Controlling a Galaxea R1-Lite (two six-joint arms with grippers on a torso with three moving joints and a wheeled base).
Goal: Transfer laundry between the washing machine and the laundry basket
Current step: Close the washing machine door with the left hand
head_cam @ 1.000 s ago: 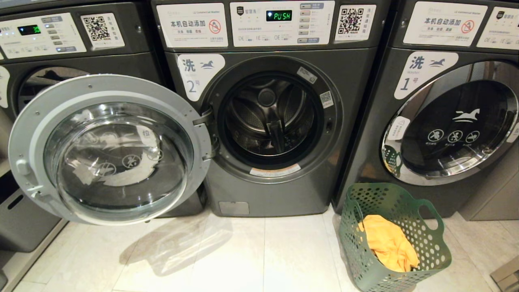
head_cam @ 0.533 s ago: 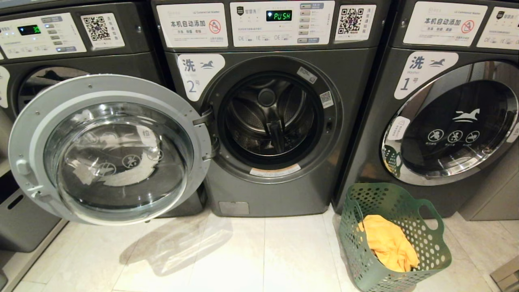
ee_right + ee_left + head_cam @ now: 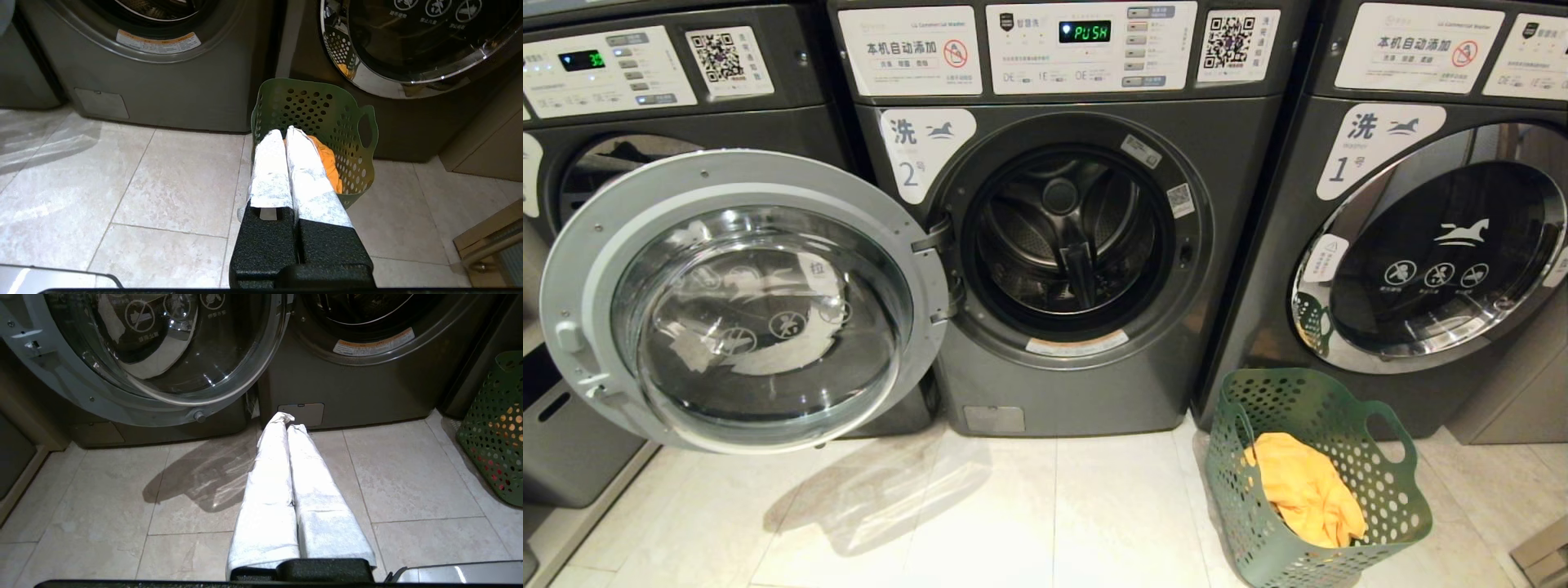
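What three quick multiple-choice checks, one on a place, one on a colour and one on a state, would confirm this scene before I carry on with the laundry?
1. Where does the laundry basket stand?
A. On the floor in front of the machine labelled 1
B. Inside the drum
C. Under the open door

2. What colour is the garment on top in the basket?
A. Black
B. Yellow-orange
C. White

3. How is the door of the washing machine labelled 2?
A. Shut
B. Missing
C. Swung wide open to the robot's left

Answers:
1 A: the head view shows the basket on the tiles below the shut door of the machine labelled 1.
2 B: yellow-orange cloth lies at the top.
3 C: the glass door hangs open, baring the drum.
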